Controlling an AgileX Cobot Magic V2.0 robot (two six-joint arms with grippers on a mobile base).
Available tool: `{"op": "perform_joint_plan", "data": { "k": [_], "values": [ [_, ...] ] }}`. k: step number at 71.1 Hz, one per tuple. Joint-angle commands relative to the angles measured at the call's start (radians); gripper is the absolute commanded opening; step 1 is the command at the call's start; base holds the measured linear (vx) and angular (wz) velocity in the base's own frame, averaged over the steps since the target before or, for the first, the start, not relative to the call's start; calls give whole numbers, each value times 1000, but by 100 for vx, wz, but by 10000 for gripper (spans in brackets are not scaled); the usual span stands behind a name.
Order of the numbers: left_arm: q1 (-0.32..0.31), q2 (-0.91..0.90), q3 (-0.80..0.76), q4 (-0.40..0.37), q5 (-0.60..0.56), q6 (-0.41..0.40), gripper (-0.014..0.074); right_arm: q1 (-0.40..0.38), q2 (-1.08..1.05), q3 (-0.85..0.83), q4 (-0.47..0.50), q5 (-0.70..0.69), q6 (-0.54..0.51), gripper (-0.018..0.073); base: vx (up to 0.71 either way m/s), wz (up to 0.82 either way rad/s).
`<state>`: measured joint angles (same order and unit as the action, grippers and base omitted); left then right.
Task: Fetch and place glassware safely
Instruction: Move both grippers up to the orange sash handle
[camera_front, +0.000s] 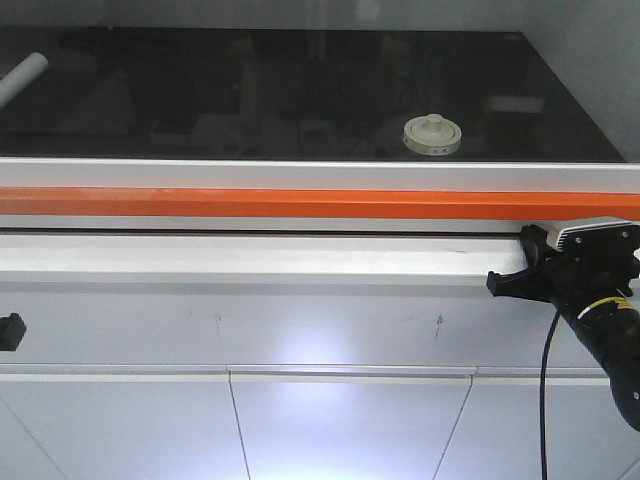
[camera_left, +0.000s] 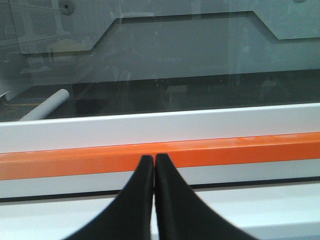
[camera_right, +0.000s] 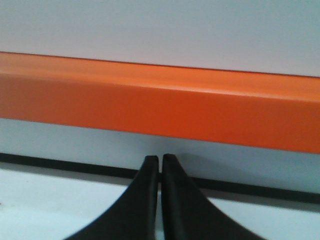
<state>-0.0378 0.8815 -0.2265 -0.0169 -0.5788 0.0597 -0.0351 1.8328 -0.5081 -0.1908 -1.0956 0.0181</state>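
- The glass jar (camera_front: 432, 135) stands upright on the dark glossy worktop (camera_front: 300, 100), right of centre and near the worktop's front edge. Its round cream-white lid, with a central knob and small dark marks on the rim, is the part that shows best. The clear body under it is hard to make out.
- A white tube (camera_front: 22, 78) lies slanted at the far left of the same worktop, well apart from the jar. The left wrist view shows it too, behind a reflective pane.
- An orange strip (camera_front: 300, 203) runs the full width in front of the worktop, with a white ledge (camera_front: 250, 262) just below it.
- The left gripper (camera_left: 153, 159) has its two black fingers pressed together with nothing between them. It points at the orange strip from over the ledge.
- The right gripper (camera_right: 160, 160) is pinched closed in the same way, empty, and close to the orange strip.
- From the front, the right arm (camera_front: 600, 310) sits low at the right end of the ledge, below and to the right of the jar and not touching it. A black cable (camera_front: 545, 400) hangs beside it.
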Motion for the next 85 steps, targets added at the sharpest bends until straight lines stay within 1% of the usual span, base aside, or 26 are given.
{"op": "perform_joint_plan", "data": {
  "k": [1,7,12,17,23,35,40,46,50,62,75,85],
  "values": [
    [3,5,-25,-3,-83,1,-7,0,-34,-35,2,-80,-10,-1,0,0],
    [3,43,-25,-3,-89,1,-7,0,-34,-47,6,-91,-10,-1,0,0],
    [3,94,-25,-3,-115,1,-7,0,-34,-53,6,-95,-10,-1,0,0],
    [3,161,-27,-2,-168,1,-7,0,-34,-53,9,-99,-10,-1,0,0],
    [3,251,-31,-2,-261,1,-7,0,-34,-53,13,-98,-10,-1,0,0],
    [3,418,-80,1,-357,1,-7,0,-34,-53,13,-98,-9,-1,0,0],
    [3,480,-115,17,-390,1,-7,0,-34,-53,13,-98,-9,-1,0,0],
    [3,557,-166,61,-398,1,-7,0,-34,-53,13,-98,-9,-1,0,0],
    [3,598,-198,75,-395,1,-7,0,-34,-53,13,-98,-9,-1,0,0],
    [3,694,-234,75,-405,-26,-7,0,-34,-53,14,-98,-9,-1,0,0],
    [3,763,-263,75,-454,-26,-7,0,-34,-53,14,-98,-9,-1,0,0],
    [3,805,-307,75,-452,-26,-7,0,-34,-53,14,-98,-9,-1,0,0]
  ]
}}
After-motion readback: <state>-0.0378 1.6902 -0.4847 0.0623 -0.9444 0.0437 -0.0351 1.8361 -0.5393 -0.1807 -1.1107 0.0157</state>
